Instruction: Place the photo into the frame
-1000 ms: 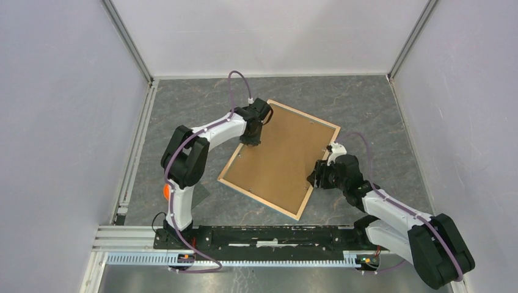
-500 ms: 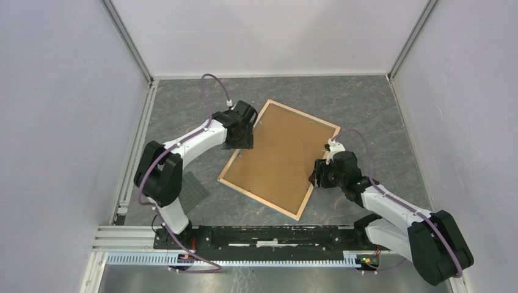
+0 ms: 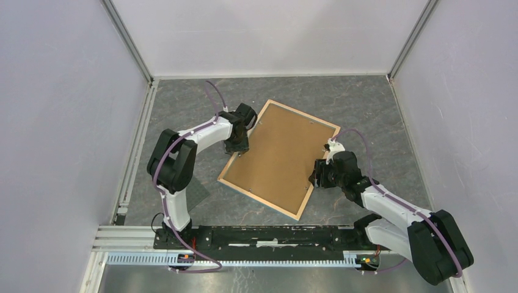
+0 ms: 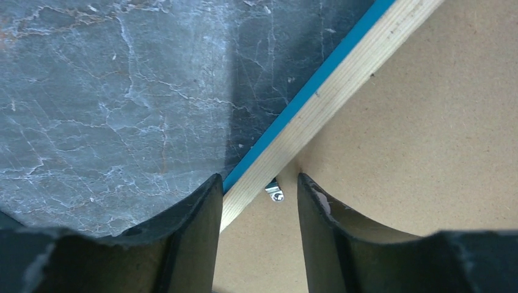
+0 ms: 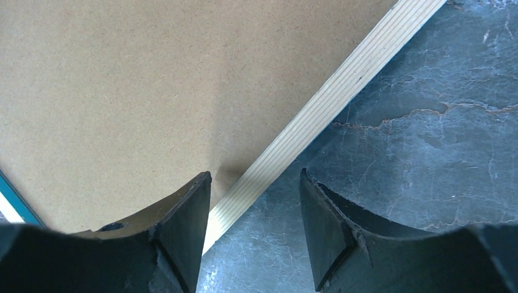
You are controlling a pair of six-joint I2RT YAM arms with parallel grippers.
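**Frame face-down, both grippers straddling opposite rails**

- The large, thin rectangular light-wood picture frame (image 3: 259, 199) lies flat, back side up, at mid-table. It is turned at an angle, with one corner pointing toward the arm bases.
- A plain brown cardboard backing board (image 3: 281, 155) fills the frame's opening and sits inside the wood rails.
- The grey marbled table (image 3: 379, 110) shows on all sides of the frame.
- The left gripper (image 3: 237, 145) is at the frame's left long rail, toward the near end, and points down. In its wrist view the left gripper (image 4: 259, 180) is spread, with the wood rail running diagonally through the gap. One finger is over bare table and the other is over the brown board.
- A bright blue strip (image 4: 305, 101) of the frame's front edge shows along the outer side of that rail. A small silver metal clip (image 4: 275, 194) sits on the board just inside the rail, between the fingertips.
- The right gripper (image 3: 316, 176) is at the opposite long rail, toward the near end. In its wrist view the right gripper (image 5: 255, 177) is also spread, with one finger over the board, the other over table, and the wood rail between them.
- Neither gripper pinches anything. It cannot be told whether the fingertips touch the surfaces below them.
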